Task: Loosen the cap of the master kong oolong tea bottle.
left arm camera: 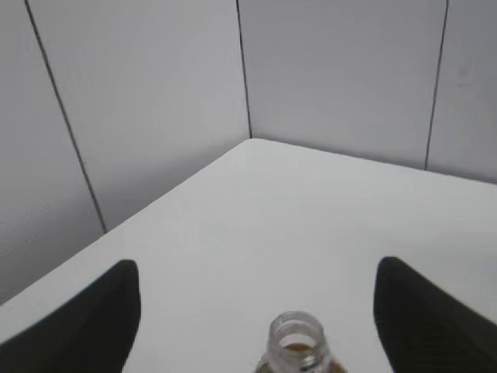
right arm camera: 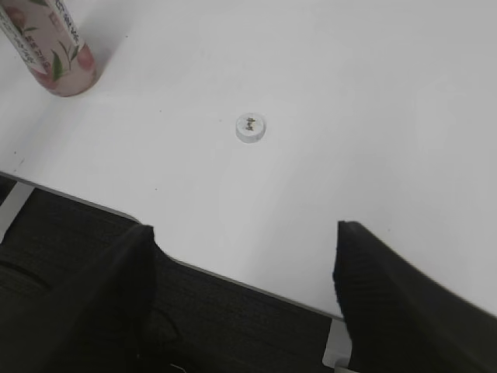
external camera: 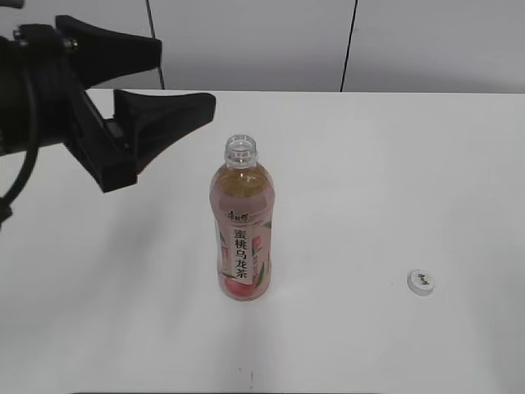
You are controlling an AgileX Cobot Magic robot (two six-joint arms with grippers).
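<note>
From where I stand, the white cap (external camera: 421, 282) lies nearest, flat on the white table (external camera: 394, 180) toward the front right, dark print facing up, well apart from the bottle. In the right wrist view the same cap (right arm camera: 250, 127) sits alone on the tabletop beyond the right gripper (right arm camera: 245, 299), whose two black fingers (right arm camera: 388, 303) are spread wide with nothing between them, hanging out past the table's near edge.

A little farther in, at the middle of the table, the master kong oolong tea bottle (external camera: 242, 226) stands upright, pale amber tea inside, pink-and-white label with black characters and a peach facing me. Its threaded neck is bare and open at the top.

In front of it and to the left, the left gripper (external camera: 168, 78) hovers up around the height of the bottle's mouth, jaws wide and empty, not touching the bottle. Its wrist view shows the open neck (left arm camera: 296, 340) low between the two fingers.

Grey wall panels (external camera: 246, 41) close the back.
</note>
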